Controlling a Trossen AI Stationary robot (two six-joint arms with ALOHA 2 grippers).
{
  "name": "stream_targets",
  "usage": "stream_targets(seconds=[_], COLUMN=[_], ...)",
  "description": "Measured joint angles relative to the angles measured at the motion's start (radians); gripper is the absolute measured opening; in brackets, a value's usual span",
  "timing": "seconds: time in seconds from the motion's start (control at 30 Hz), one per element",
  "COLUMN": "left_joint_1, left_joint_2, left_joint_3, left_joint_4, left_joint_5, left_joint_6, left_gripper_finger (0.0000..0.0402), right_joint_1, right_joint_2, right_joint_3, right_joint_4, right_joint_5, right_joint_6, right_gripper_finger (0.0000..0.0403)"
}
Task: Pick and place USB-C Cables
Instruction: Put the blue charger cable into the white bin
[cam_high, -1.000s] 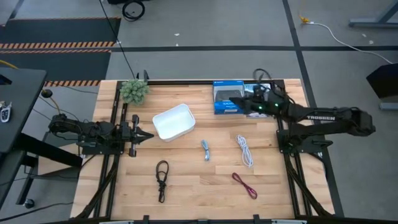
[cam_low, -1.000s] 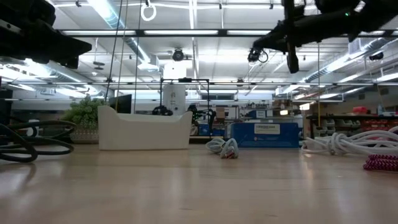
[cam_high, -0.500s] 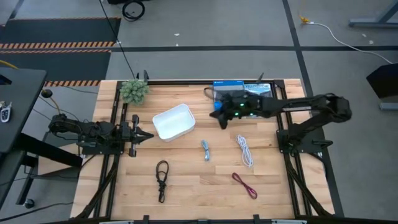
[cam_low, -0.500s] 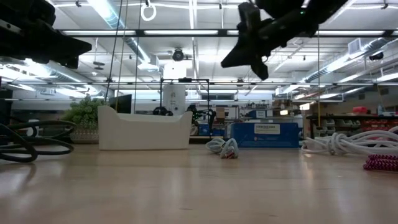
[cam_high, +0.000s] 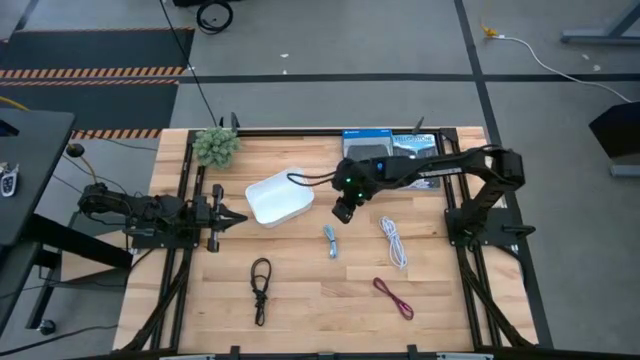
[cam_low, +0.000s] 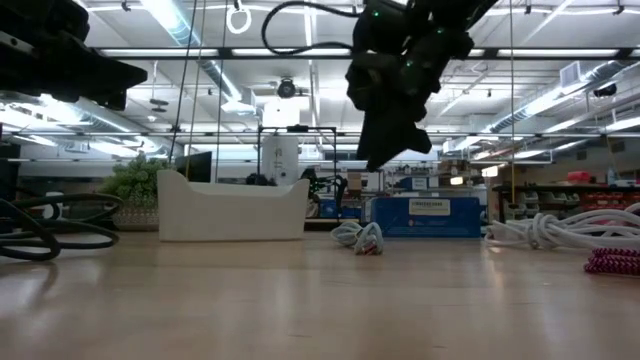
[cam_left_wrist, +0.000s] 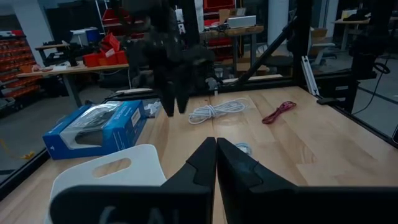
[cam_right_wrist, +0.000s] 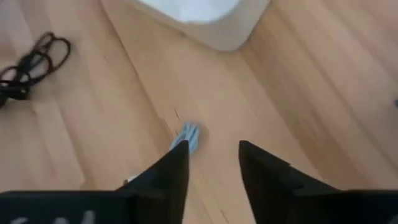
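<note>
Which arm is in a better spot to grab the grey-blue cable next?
Right. The right gripper hangs above the table beside the grey-blue coiled cable, fingers open, with that cable in its wrist view. The left gripper waits at the table's left edge, fingers shut.

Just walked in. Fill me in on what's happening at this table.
The right gripper hangs in the air with its fingers open, between the white bin and the grey-blue cable, which lies just ahead of it on the table. It holds nothing. The left gripper waits at the table's left edge, fingers shut. All four cables are on the wood: the black cable, the white cable and the dark red cable too. None is in the bin yet.
</note>
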Motion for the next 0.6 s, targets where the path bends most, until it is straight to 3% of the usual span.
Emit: stream_targets(seconds=[0.23, 0.6], left_joint_1=[0.0, 0.0], left_joint_2=[0.0, 0.0], left_joint_3=[0.0, 0.0], left_joint_4=[0.0, 0.0], left_joint_5=[0.0, 0.0], left_joint_6=[0.0, 0.0], left_gripper_finger=[0.0021, 0.002], right_joint_1=[0.063, 0.184], right_joint_2=[0.062, 0.111], right_joint_3=[0.0, -0.001], right_joint_4=[-0.01, 0.036], right_joint_5=[0.035, 0.197], right_joint_6=[0.076, 0.074], right_gripper_finger=[0.0197, 0.0201])
